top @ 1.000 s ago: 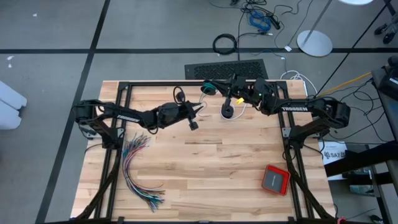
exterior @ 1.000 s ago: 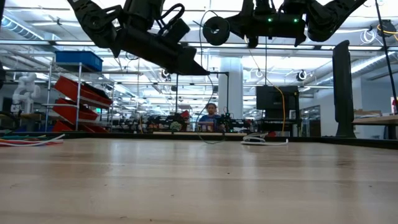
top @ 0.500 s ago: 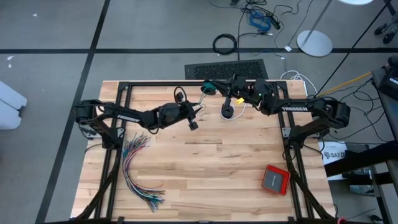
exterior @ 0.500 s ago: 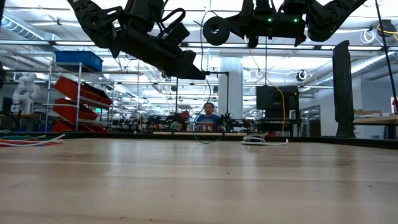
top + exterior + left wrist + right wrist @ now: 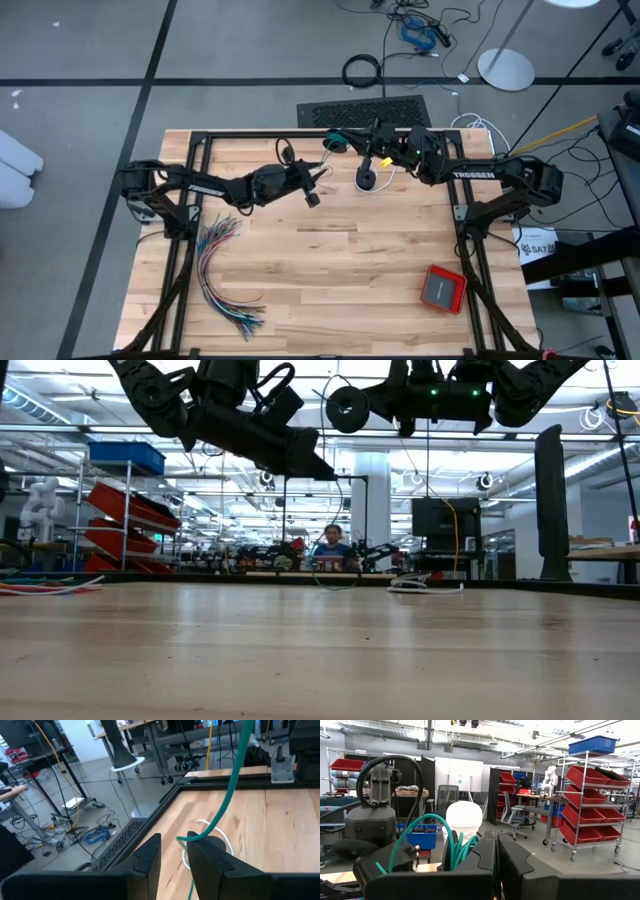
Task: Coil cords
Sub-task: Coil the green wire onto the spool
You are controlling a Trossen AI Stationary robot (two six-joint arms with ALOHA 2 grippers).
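My right gripper (image 5: 347,140) is raised over the table's far middle, shut on a small coil of the teal cord (image 5: 333,141) (image 5: 456,845). From the coil a strand (image 5: 227,795) sags in a loop (image 5: 336,578) to just above the table and comes up to my left gripper (image 5: 172,842) (image 5: 311,197). The left gripper hovers nearer and to the left, its fingers apart with the strand in the gap. A white cord (image 5: 367,181) lies looped around a flat black disc on the table under the right arm. My left gripper does not pinch the teal strand, which passes through the gap and bends over the tip of one finger (image 5: 194,840); the fingers point about level toward the table's far right. My right gripper pinches several turns of the teal coil (image 5: 470,847) between its two fingers. The fingers come about level from the table's right. The coil is lifted clear, one strand hanging below it.
A fanned bundle of many-coloured wires (image 5: 221,275) lies at the near left. An orange-red box (image 5: 443,288) sits at the near right. Black frame rails (image 5: 184,190) run along both sides. Beyond the far edge are a black mat (image 5: 365,108) and a person (image 5: 333,546).
My left gripper's fingers have drawn a little apart and stayed so, the hand staying where it was. The hanging loop of the teal cord has swung slightly. The right arm has kept still.
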